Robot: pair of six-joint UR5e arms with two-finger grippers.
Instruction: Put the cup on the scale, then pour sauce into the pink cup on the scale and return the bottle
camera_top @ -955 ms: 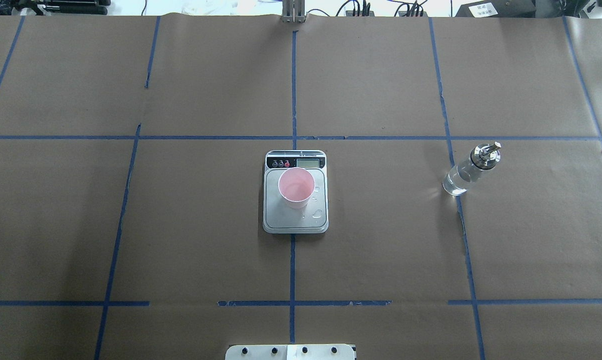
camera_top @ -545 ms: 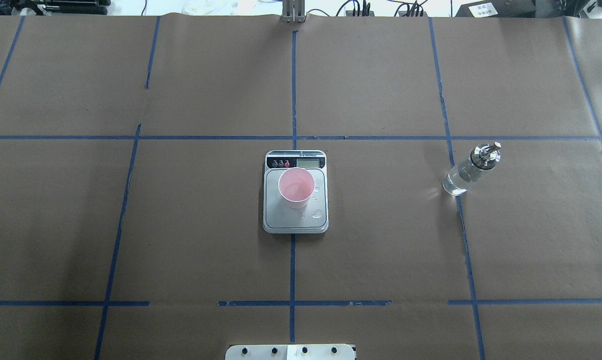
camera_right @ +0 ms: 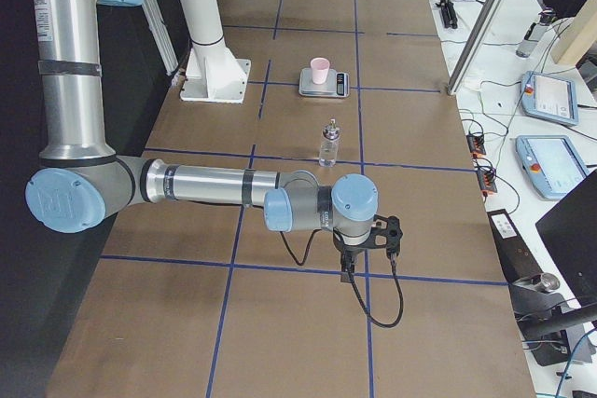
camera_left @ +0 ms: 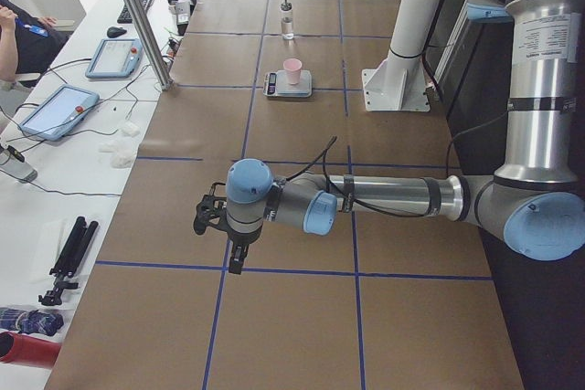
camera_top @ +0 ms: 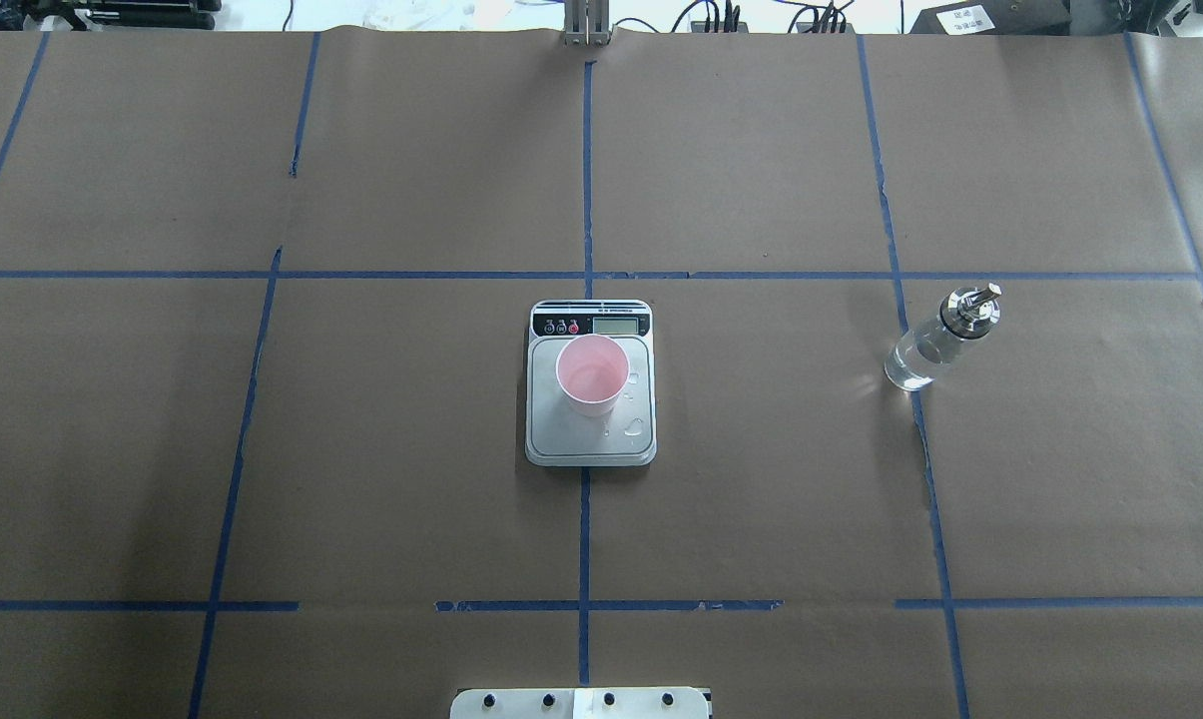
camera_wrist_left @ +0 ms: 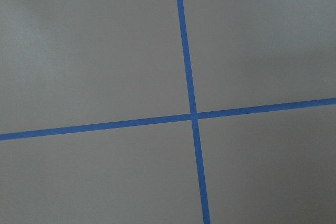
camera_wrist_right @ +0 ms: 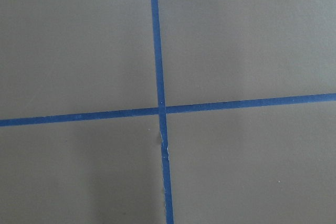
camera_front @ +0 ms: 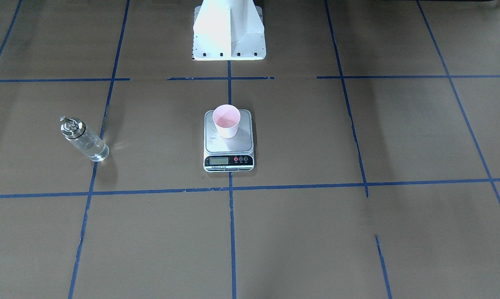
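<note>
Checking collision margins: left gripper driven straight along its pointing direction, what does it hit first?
The left gripper points down, so it would likely first meet the brown paper underneath, near a blue tape crossing. Nothing else shows in that line; its height is unclear.

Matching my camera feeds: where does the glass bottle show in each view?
Front-facing: bottle at left-middle.
Overhead: bottle at right-middle.
Exterior left: bottle top centre, beyond the scale.
Exterior right: bottle centre, before the scale.
Left wrist: absent.
Right wrist: absent.
Shared landmark: the scale, cup on it.
</note>
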